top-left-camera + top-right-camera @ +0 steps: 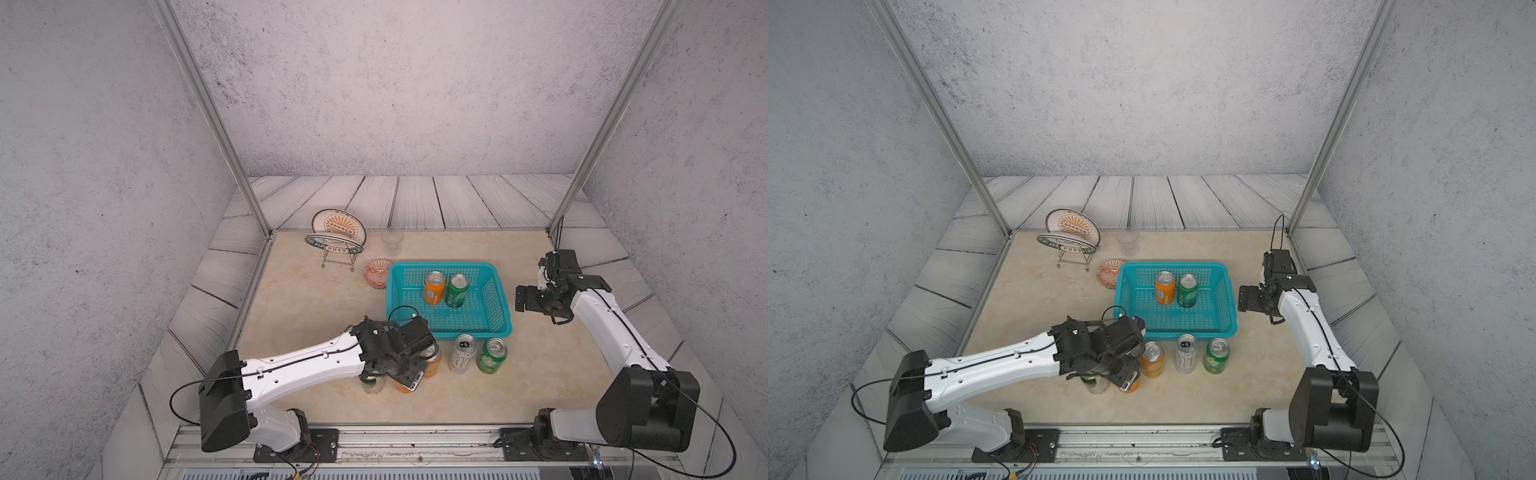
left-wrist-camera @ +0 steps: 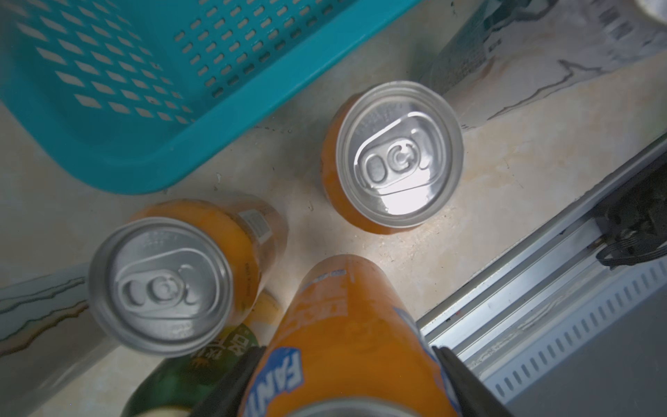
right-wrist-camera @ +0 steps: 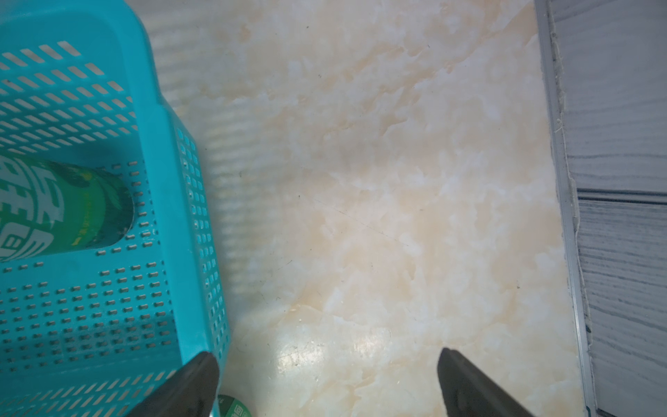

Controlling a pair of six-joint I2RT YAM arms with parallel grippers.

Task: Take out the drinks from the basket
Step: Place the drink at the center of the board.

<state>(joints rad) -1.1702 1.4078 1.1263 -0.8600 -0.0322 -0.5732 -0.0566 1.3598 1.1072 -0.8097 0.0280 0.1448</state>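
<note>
**Left pincer loaded, right pincer free.** My left gripper point(image 2: 344, 397) is clamping an orange Fanta can point(image 2: 346, 325) by its upper wall, with the jaws narrowed onto it. The can's long axis is running upright, straight from the wrist towards the marble-patterned tabletop point(image 2: 469, 216). I cannot tell whether its base is touching down. This can is hanging outside the turquoise basket point(image 1: 473, 333), in front of the front rim and near the nearest standing can point(image 2: 399, 155). Two drinks are standing inside the basket, both upright and side by side: an orange can point(image 1: 434, 287) on my left and a green can point(image 1: 457, 291) on my right. My right gripper point(image 1: 524, 298) is gaping wide and carrying nothing. It is hovering just outside the basket's right wall, so the green can lies to its left, across that wall. I am judging the right arm the nearer one for that can, approaching from above the rim. The left arm is needing to release its load first.
</note>
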